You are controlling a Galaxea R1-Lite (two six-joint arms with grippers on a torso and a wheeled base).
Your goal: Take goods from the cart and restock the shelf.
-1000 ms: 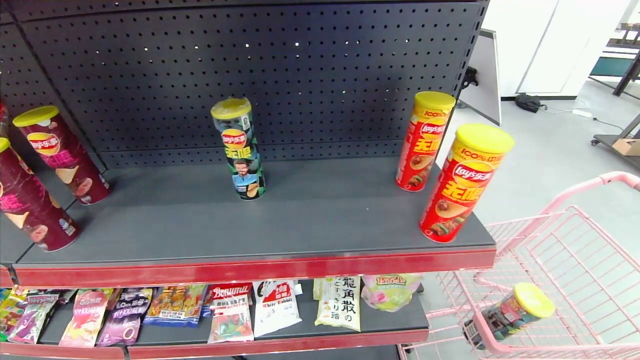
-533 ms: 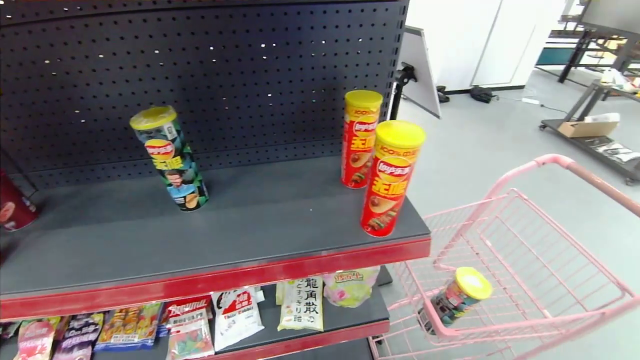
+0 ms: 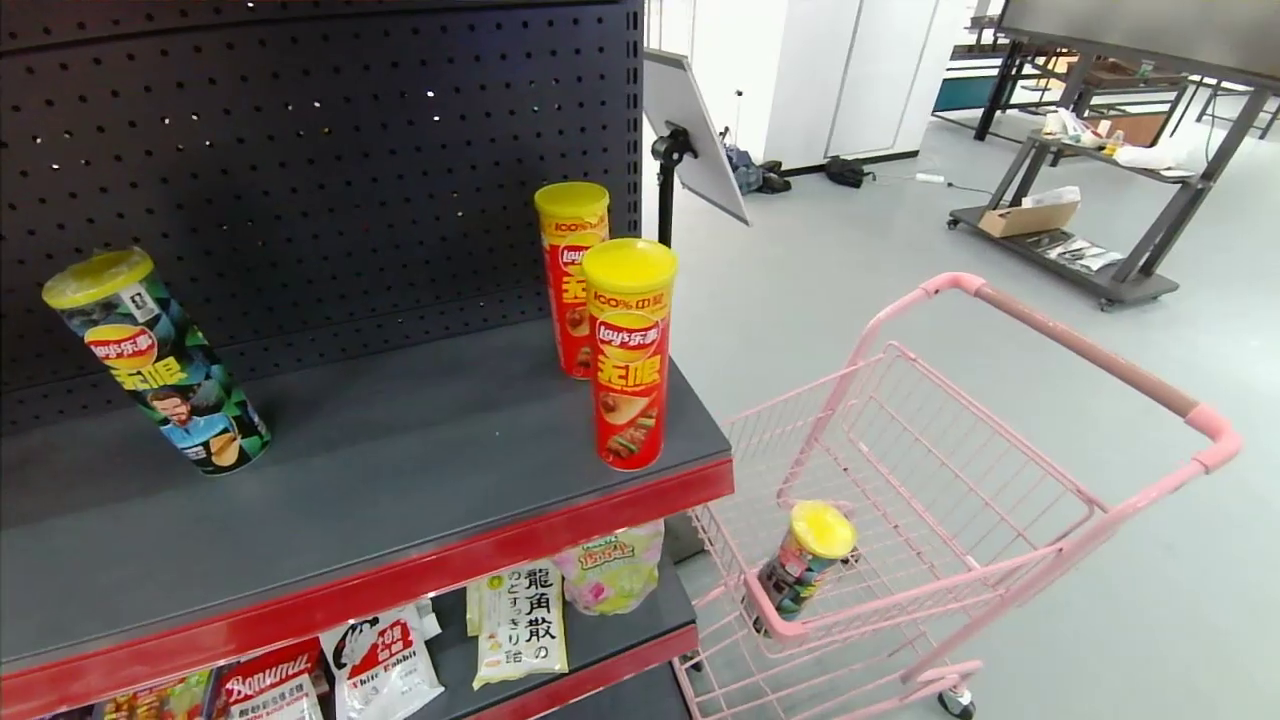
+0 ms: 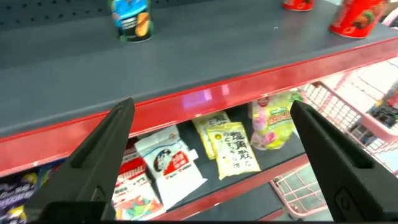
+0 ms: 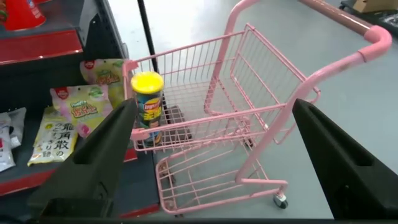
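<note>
One can [image 3: 806, 555] in pink cart [image 3: 1085, 355] | green can [image 3: 160, 365], two red cans [image 3: 628, 360] upright on shelf [image 3: 400, 470] | left claw [image 4: 211, 104] apart, empty | right claw [image 5: 212, 104] apart, empty

A pink wire cart [image 3: 1080, 350] stands just beside the shelf's [image 3: 400, 480] right end. One chip can [image 3: 805, 560] with a yellow lid and a dark patterned label stands in the basket, up against the end nearest the shelf. On the dark, red-edged shelf three more yellow-lidded cans stand upright. Two red cans are at the right end, the front can [image 3: 630, 355] near the edge and the back can [image 3: 572, 280] close behind it. A green-and-black can [image 3: 160, 365] stands well apart to the left. Snack bags [image 3: 515, 620] lie on the tier below.
</note>
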